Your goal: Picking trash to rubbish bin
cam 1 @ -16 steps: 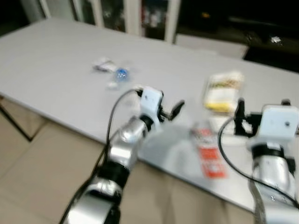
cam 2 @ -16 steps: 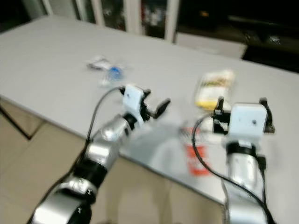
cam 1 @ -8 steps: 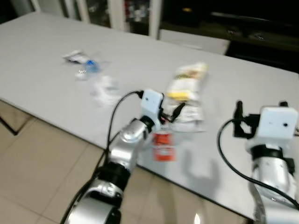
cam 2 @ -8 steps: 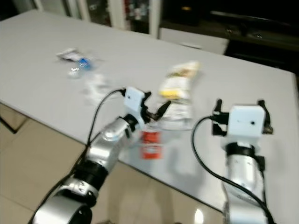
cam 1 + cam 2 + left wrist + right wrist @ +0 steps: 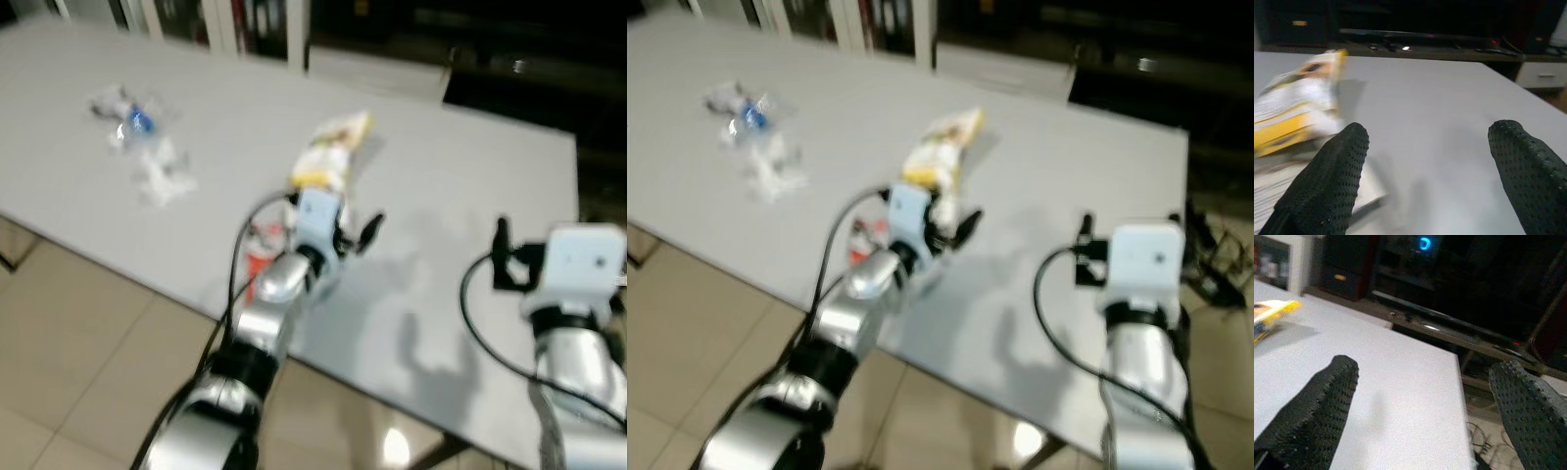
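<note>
**Both grippers spread wide over the white table, trash lying loose**

White table (image 5: 460, 186), seen from the head camera; pictures somewhat blurred. Beige tiled floor (image 5: 69, 333) below the near edge.

Left gripper (image 5: 355, 233): raised over the table near its front edge, fingers parted, nothing between them. In the left wrist view the two black dimpled fingers (image 5: 1327, 181) stand well apart with bare tabletop between.

Yellow-and-white snack packet (image 5: 328, 157): flat on the table, just beyond the left gripper, long axis running away from the robot. Same packet in the left wrist view (image 5: 1295, 93), lying beside one finger, blurred; whether it touches cannot be told.

Red wrapper (image 5: 259, 262): on the table near the front edge, on the left side of the left arm, partly hidden behind the arm and its black cable.

Crumpled white tissue (image 5: 157, 174): further to the robot's left, on the table. Beyond it, a small wrapper and a clear plastic bottle with a blue label (image 5: 132, 113), close to the white tissue but apart from it.

Right gripper (image 5: 1425, 416): held over the table's right end, fingers far apart, empty. Its wrist view shows the table's corner, dark furniture behind, cables on the floor past the edge. From the head camera, black fingertips show beside the white wrist block (image 5: 582, 262).
</note>
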Robot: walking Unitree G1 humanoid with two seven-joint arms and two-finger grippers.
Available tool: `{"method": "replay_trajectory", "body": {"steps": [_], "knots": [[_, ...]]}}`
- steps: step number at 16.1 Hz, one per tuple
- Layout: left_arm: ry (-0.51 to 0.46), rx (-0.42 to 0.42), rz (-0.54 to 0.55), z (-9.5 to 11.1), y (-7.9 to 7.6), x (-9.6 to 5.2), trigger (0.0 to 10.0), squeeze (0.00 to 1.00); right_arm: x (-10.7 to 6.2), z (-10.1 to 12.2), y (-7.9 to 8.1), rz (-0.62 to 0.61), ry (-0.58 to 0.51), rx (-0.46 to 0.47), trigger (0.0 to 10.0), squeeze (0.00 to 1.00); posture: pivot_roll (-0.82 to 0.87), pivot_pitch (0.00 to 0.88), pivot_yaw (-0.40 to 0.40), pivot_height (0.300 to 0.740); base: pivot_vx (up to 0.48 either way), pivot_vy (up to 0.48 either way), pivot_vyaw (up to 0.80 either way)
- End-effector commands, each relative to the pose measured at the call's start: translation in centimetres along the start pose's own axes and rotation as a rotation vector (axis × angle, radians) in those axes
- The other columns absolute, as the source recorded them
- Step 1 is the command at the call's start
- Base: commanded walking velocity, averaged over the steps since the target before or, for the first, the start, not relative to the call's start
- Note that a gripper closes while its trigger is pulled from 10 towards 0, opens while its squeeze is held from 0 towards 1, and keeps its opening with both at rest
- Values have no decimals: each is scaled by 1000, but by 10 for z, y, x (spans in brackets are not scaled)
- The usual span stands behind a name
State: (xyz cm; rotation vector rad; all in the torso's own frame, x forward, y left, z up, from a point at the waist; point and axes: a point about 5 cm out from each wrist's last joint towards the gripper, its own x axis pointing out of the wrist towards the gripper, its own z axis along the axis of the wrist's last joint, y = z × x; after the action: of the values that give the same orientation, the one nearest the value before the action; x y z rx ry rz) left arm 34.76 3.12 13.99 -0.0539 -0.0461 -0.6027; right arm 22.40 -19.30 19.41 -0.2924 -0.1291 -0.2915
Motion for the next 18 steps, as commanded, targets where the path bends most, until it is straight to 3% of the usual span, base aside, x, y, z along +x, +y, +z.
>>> {"method": "replay_trajectory", "body": {"steps": [1,6,13,18], "knots": [[4,-15,48,2,6,2,10000,0,-1,3,1,9,-7,8,10000,0,-26,73,-20,740,0,0,0],[1,-30,200,10,27,3,10000,0,-1,1,0,15,0,0,10000,0,-27,65,-24,740,0,0,0],[150,-7,425,-9,60,-9,10000,0,-8,-2,0,27,26,5,10000,0,-33,97,-21,740,0,0,0],[152,34,460,-4,68,-12,10000,0,-12,-7,5,38,52,14,10000,0,-15,125,-16,740,0,0,0]]}}
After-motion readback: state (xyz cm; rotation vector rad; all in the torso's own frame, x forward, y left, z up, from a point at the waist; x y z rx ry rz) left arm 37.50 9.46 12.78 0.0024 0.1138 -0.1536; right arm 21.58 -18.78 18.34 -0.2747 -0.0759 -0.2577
